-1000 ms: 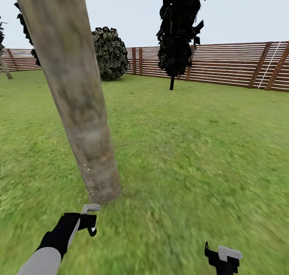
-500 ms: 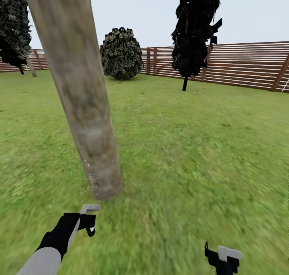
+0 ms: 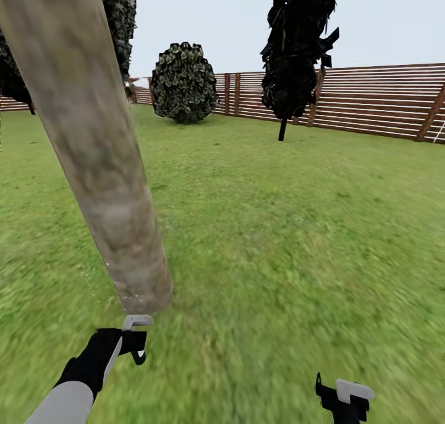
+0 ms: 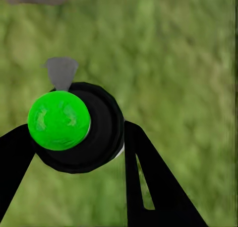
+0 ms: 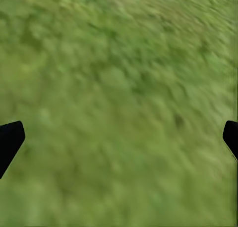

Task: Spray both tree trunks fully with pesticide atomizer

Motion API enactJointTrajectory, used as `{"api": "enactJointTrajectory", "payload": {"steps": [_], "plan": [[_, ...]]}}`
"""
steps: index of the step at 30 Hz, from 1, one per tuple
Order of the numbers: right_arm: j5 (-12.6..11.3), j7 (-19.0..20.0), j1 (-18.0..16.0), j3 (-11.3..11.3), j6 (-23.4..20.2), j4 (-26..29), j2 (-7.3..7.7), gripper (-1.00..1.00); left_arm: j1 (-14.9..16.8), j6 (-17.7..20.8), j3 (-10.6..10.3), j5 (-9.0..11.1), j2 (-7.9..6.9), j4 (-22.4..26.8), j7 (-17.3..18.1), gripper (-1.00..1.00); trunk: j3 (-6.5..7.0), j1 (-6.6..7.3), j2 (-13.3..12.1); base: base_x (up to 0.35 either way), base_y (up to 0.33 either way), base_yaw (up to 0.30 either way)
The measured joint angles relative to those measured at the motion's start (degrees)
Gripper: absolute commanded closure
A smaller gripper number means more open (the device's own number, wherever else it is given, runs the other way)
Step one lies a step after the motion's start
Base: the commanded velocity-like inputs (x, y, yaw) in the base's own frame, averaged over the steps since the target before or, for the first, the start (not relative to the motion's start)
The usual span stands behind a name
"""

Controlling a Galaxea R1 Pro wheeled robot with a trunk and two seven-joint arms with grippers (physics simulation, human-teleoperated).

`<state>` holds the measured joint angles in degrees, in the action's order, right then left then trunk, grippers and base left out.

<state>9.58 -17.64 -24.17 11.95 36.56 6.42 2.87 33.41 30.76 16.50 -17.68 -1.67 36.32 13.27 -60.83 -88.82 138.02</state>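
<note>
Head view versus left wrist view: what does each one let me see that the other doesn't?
The head view alone gives the thick tree trunk above its base, the slatted fence, a round bush, a thin dark tree and the right claw. The left wrist view alone gives the atomizer's bright green top and grey nozzle, clamped between black fingers. Both show grass and the left claw.

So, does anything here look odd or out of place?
Nothing looks damaged or spilled. The thick trunk appears tilted in the head view, with a few white specks near its base. The left gripper is shut on the atomizer, and the right gripper hangs open above the grass.
</note>
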Motion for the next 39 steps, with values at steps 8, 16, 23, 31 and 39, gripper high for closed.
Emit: {"api": "enactJointTrajectory", "payload": {"steps": [8,16,23,31,39], "plan": [[0.00,-0.02,0.00,0.01,0.00,0.00,-0.06,-1.00,0.01,0.00,0.11,0.01,0.00,0.28,0.00,1.00,0.00,0.00,0.00,0.004,-0.271,0.256],[0.00,-0.01,0.00,0.00,0.00,0.00,-0.06,-1.00,0.01,0.00,0.04,0.01,0.00,0.50,-0.01,1.00,0.00,0.00,0.00,0.000,-0.272,0.097],[0.00,-0.02,0.00,0.00,0.00,0.00,-0.13,-1.00,-0.01,0.00,0.03,0.01,0.00,0.59,-0.08,1.00,0.00,0.00,0.00,0.000,-0.272,0.146],[0.00,0.03,0.00,0.00,0.00,0.00,-0.15,-1.00,0.00,0.00,0.09,-0.09,-0.39,0.59,-0.14,1.00,0.00,0.00,0.00,0.080,-0.259,0.275],[-0.01,0.05,0.00,0.02,0.00,0.01,-0.15,-1.00,0.29,-0.30,-0.32,0.08,0.30,0.71,-2.20,1.00,0.00,0.00,0.00,0.092,-0.075,0.253]]}}
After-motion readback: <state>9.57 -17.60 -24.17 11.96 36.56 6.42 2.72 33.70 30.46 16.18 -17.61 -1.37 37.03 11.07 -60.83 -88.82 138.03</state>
